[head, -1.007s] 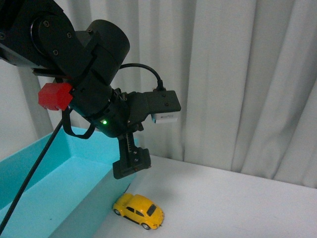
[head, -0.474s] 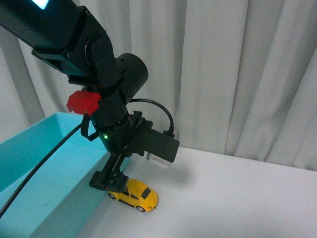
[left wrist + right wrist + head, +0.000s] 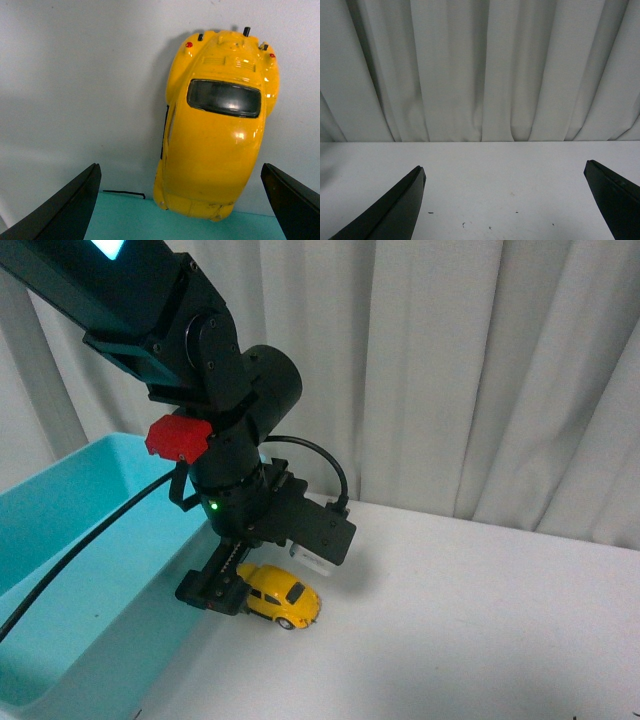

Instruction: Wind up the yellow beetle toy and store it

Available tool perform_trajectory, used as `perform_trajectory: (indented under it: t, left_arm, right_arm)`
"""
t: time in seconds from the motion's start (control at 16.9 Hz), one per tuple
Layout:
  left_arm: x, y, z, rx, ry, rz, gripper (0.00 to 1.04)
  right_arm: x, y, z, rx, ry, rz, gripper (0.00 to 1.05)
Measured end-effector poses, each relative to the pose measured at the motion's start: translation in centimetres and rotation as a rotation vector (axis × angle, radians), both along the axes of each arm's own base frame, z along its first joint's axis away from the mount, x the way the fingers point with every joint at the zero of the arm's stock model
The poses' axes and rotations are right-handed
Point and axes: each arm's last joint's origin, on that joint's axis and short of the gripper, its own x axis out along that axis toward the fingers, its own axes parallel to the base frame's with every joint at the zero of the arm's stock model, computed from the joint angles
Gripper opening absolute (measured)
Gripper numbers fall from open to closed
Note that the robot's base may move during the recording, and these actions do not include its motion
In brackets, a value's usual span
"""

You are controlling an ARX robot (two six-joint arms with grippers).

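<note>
Turquoise rectangular plastic bin (image 3: 60, 570) occupies the left part of the white table (image 3: 480, 630). The black left gripper (image 3: 180, 167) hangs just beside the bin's right wall, fingers spread wide and touching nothing. The small, glossy yellow beetle toy (image 3: 283, 597) stands on its wheels between those fingers, just beside the same wall. The black right gripper (image 3: 504, 170) is likewise spread wide and empty above the table, facing the pleated white curtain (image 3: 470, 70). Its position relative to the bin cannot be told.
</note>
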Motion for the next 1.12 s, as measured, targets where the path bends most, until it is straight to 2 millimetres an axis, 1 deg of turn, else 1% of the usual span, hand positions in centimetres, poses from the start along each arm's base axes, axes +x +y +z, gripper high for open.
perform_trajectory:
  t: [0.12,0.18,0.41,0.47,0.53,0.77,0.89,0.95,1.01,1.07,1.12]
  left_arm:
    - [-0.1,0.1,-0.1,0.007,0.011,-0.001,0.98]
    - [-0.1,0.1,-0.3,0.009,0.016,-0.006,0.96]
    - [-0.2,-0.1,-0.8,0.022,0.035,-0.016,0.56]
    - [-0.2,-0.2,-0.9,0.023,0.037,-0.017,0.47]
    - [-0.2,-0.2,-0.8,0.023,0.038,-0.017,0.41]
    - [-0.2,-0.7,-0.7,0.002,0.052,-0.006,0.39]
    - [-0.4,-1.6,-0.4,-0.055,0.058,0.004,0.38]
    - [-0.8,-2.4,0.4,-0.115,0.072,0.004,0.38]
    - [-0.9,-3.3,1.6,-0.178,0.04,-0.007,0.38]
    - [-1.1,-3.8,3.3,-0.228,0.008,-0.009,0.38]
    - [-1.6,-4.2,5.6,-0.311,-0.032,-0.008,0.38]
  right_arm:
    - [0.0,0.0,0.0,0.0,0.0,0.0,0.98]
    - [0.0,0.0,0.0,0.0,0.0,0.0,0.98]
    - [0.0,0.0,0.0,0.0,0.0,0.0,0.98]
    - [0.0,0.0,0.0,0.0,0.0,0.0,0.98]
    - [0.0,0.0,0.0,0.0,0.0,0.0,0.98]
    - [0.0,0.0,0.0,0.0,0.0,0.0,0.98]
    - [0.0,0.0,0.0,0.0,0.0,0.0,0.98]
    - [0.0,0.0,0.0,0.0,0.0,0.0,0.98]
    - [0.0,0.0,0.0,0.0,0.0,0.0,0.98]
    - [0.0,0.0,0.0,0.0,0.0,0.0,0.98]
    - [0.0,0.0,0.0,0.0,0.0,0.0,0.98]
